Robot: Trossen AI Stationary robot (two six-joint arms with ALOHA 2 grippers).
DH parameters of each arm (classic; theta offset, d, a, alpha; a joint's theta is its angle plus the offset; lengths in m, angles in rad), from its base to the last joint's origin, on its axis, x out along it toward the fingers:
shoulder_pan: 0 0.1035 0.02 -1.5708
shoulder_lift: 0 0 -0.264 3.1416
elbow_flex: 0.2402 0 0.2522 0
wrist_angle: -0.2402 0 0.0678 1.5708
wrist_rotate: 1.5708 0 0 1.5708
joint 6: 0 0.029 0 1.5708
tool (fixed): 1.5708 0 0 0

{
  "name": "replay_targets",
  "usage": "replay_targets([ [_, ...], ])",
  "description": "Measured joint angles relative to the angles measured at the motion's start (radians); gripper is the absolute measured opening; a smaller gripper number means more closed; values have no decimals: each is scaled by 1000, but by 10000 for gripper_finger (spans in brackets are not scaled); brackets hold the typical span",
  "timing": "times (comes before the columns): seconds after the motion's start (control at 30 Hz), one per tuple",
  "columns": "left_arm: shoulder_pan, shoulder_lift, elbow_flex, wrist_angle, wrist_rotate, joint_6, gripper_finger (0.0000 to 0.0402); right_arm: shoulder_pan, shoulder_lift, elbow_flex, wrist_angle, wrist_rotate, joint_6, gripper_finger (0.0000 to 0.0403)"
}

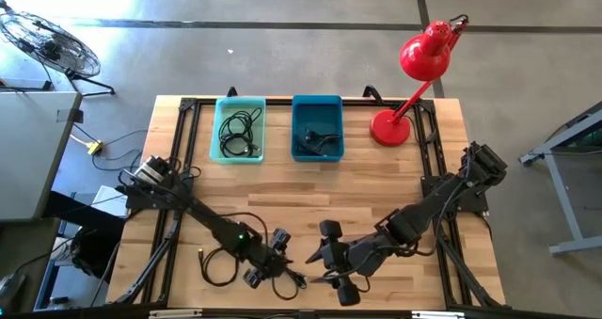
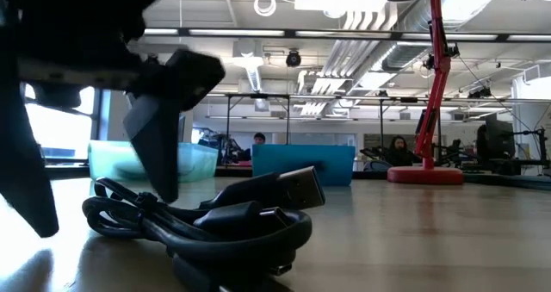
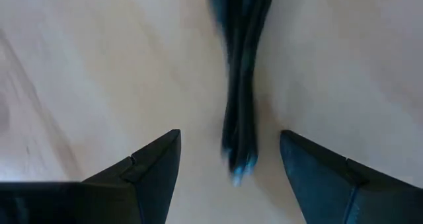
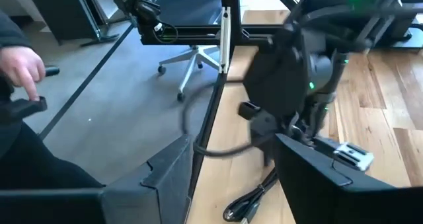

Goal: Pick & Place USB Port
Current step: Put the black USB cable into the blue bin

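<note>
USB cable (image 1: 246,261), black, coiled, lies on the bench (image 1: 310,187) near its front edge, w/ one strand running straight between the fingers of the left end effector (image 1: 266,267). Left wrist view: cable bundle (image 3: 241,85) sits in the gap, fingers (image 3: 155,168) spread either side, not touching it, so released, nothing held. Low view: cable (image 2: 207,219) in a loose heap right under the left end effector (image 2: 103,154), USB-A plug (image 2: 293,187) sticking up off the coil, tilted, pointing away from the fingers. Right end effector (image 1: 324,255) hovers just beside the left one, on the far side of the cable from it, fingers apart, released, empty; its wrist view looks past its own fingers (image 4: 310,178) at the left arm's wrist (image 4: 291,65) and at a bit of cable (image 4: 248,204) on the wood just ahead. Well beyond both end effectors, at the bench's back edge: light teal bin (image 1: 240,129) w/ coiled black cables in it, and next to it a darker blue bin (image 1: 317,127) w/ a black item inside, can't tell what. Red desk lamp (image 1: 414,84) stands beyond the right arm at the back corner. Right wrist view also catches a person's hand (image 4: 23,69) off the bench edge, plus an office chair (image 4: 192,55) on the floor.
</note>
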Motion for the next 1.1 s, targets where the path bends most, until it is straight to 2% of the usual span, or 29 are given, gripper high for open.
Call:
replay_targets([
  [0.07,3,17,10,-13,-5,-12,243,2,0,0,8,1,0,201],
  [0.13,6,22,13,-18,-7,-17,214,5,0,0,18,0,0,201],
  [0.2,10,22,13,-24,1,-20,160,7,0,0,26,-3,-2,201],
  [0.3,10,18,26,-94,-6,-52,44,14,0,0,45,-7,-4,201],
  [0.33,12,17,37,-131,-11,-69,26,17,-4,0,46,-15,-6,201],
  [0.47,13,14,110,-381,-34,-100,24,34,-26,0,44,-29,-28,201],
  [0.57,13,14,196,-617,-46,-104,12,44,-49,0,48,1,-73,201],
  [0.63,12,14,274,-781,-83,-97,13,52,-60,0,40,32,-93,201],
  [0.8,12,14,510,-1070,-218,-31,12,52,-78,0,-49,55,-78,201],
  [0.87,12,14,621,-1154,-276,-20,12,46,-79,0,-75,71,-80,201],
  [0.97,12,14,779,-1257,-336,-17,12,41,-79,0,-106,153,-112,201],
  [1.1,11,12,938,-1288,-403,0,12,19,-79,0,-105,228,-166,201],
])
